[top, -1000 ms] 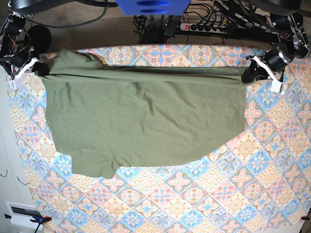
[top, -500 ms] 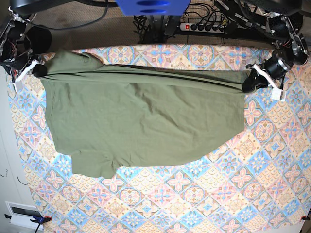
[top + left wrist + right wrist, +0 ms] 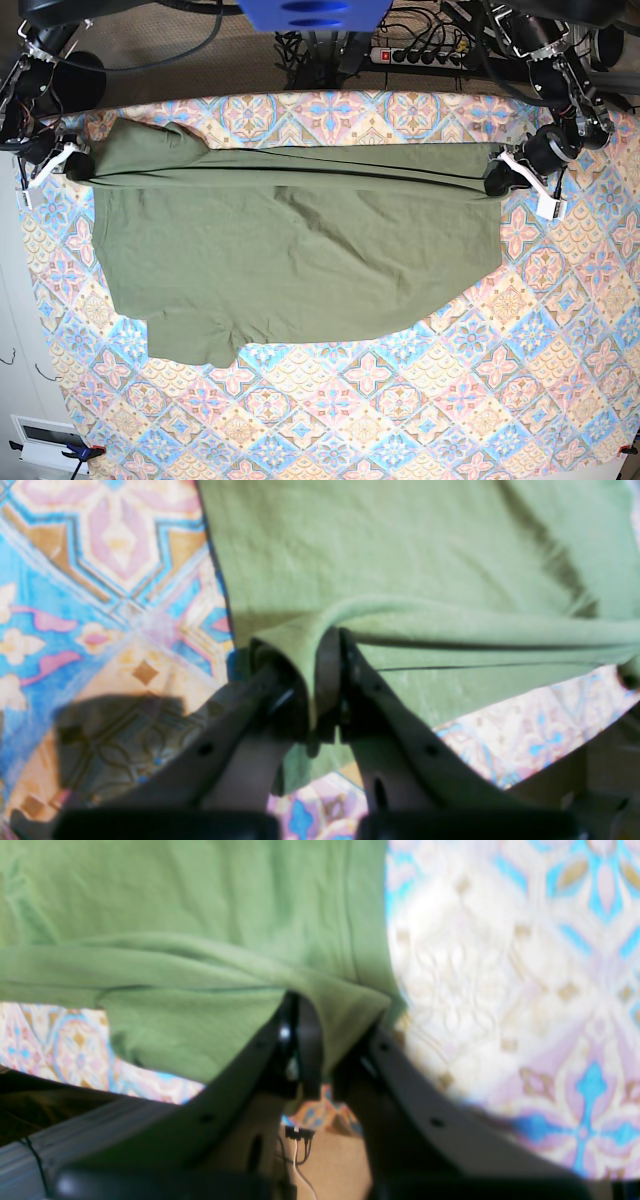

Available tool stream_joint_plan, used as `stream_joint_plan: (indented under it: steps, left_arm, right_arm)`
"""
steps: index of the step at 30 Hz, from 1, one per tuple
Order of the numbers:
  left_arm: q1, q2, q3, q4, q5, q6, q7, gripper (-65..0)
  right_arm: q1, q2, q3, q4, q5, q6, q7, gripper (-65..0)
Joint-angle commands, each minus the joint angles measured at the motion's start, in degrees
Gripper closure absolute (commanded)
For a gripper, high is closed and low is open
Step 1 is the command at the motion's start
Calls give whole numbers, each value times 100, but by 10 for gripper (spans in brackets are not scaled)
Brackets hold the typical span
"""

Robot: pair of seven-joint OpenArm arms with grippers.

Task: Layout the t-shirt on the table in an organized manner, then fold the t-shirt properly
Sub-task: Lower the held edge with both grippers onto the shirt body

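Base view: olive-green t-shirt [image 3: 290,265] lies spread on the worktop [image 3: 480,400], its far edge pulled into a taut ridge running btwn the two grippers, rest of the body flat toward the near side w/ one sleeve sticking out at the near corner on the right arm's side. Left gripper [image 3: 497,177] and right gripper [image 3: 74,164] each sit at one end of that ridge, but from here jaws are too small to read. Left wrist view fills that in: left gripper [image 3: 327,680] jaws pressed together, pinching a fold of shirt corner [image 3: 400,570], cloth draping over and beyond the tips, tile-pattern cover beside. Right wrist view: right gripper [image 3: 325,1040] jaws likewise clamped on the shirt's [image 3: 200,915] shoulder, and below the jaws it shows worktop edge, cables [image 3: 300,1160] and floor.
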Motion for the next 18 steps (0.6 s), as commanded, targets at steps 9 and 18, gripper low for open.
stream_joint_plan:
  steps: [9,18]
  left_arm:
    - [-174,-61,390,-66,370,-10,-133,-111]
    - [-24,-79,390,39,317,-10,-115,-337]
  right_arm:
    - [135,145,49,105,66,-3,121,-145]
    - [-419,145,49,764,75,-3,104,-331]
